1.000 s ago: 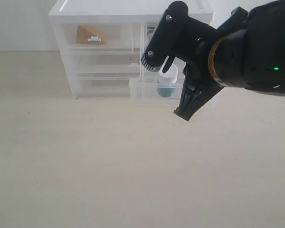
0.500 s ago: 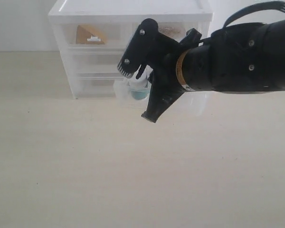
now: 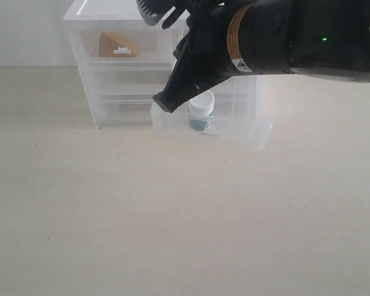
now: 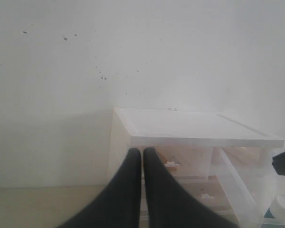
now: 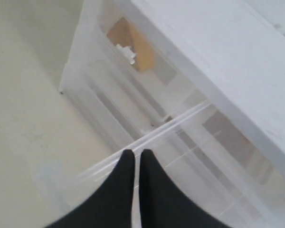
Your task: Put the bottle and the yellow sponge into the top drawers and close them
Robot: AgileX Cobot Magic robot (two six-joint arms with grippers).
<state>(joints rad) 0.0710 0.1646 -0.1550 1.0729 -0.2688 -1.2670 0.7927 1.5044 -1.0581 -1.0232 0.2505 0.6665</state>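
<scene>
The yellow sponge (image 3: pixel 114 44) (image 5: pixel 130 40) lies inside the shut top left drawer (image 3: pixel 124 46) of the white drawer unit. The top right drawer (image 3: pixel 234 131) is pulled far out and sits askew. In it the bottle (image 3: pixel 200 111) (image 4: pixel 282 209), white-capped with a teal label, stands upright. My right gripper (image 3: pixel 165 100) (image 5: pixel 134 153) is shut on nothing, its tips at the left front corner of the open drawer's rim (image 5: pixel 173 124). My left gripper (image 4: pixel 142 152) is also shut and empty, held off from the unit's left front; the exterior view does not show it.
The white drawer unit (image 3: pixel 86 18) (image 4: pixel 199 128) stands at the back against a pale wall, with wider drawers (image 3: pixel 129 92) below the top ones. The right arm's black body (image 3: pixel 296 37) crosses the unit's upper right. Beige tabletop (image 3: pixel 142 216) spreads in front.
The right arm swung left and upward across the unit's front. The open drawer with the bottle shifted left and now sticks out askew.
</scene>
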